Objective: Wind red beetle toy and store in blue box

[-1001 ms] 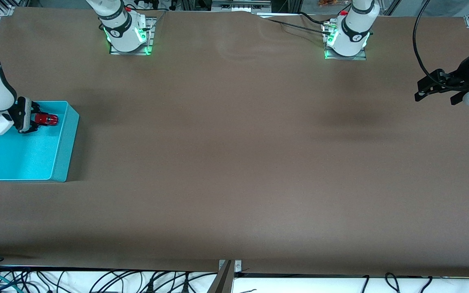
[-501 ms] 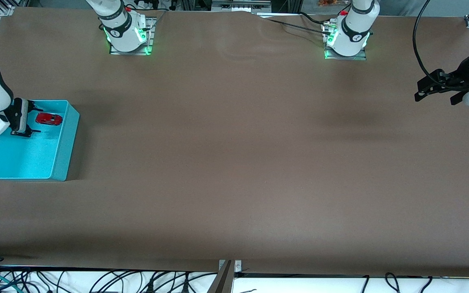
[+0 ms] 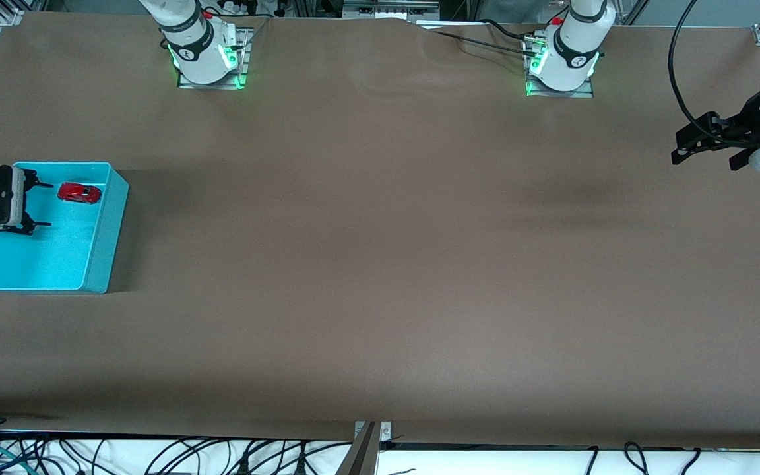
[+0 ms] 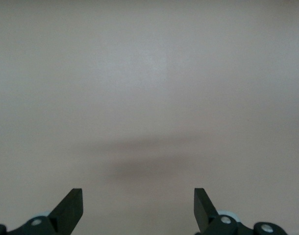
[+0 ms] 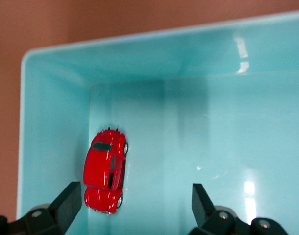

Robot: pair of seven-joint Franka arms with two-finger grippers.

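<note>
- Right tool (image 3: 38, 205): over the box (image 3: 99, 244), above the end of it toward the right arm's side of the counter; jaws spread wide, nothing between them.
- In the right wrist view, the right tool (image 5: 137, 200) has its two dark fingertips (image 5: 71, 198) apart above the box floor, and the beetle (image 5: 105, 170) lies free just by one of them, touching neither.
- Beetle (image 3: 79, 192): on its wheels on the flat bottom of the box, close to the wall farther from the front camera, and near the corner.
- Box (image 5: 56, 98): on the counter (image 3: 380, 264) at the right arm's end, holding only the beetle.
- Left tool (image 3: 706, 144): waits up in the air over the left arm's end of the counter, jaws apart and empty; its wrist view shows the left tool (image 4: 138, 205) above bare counter only.
- Step in hand, as I judge it: the storing step, with the beetle let go inside the box. Whether it was wound cannot be told from here.
- Next move: little is left; the right arm should lift straight up and clear of the box walls without nudging the beetle.
</note>
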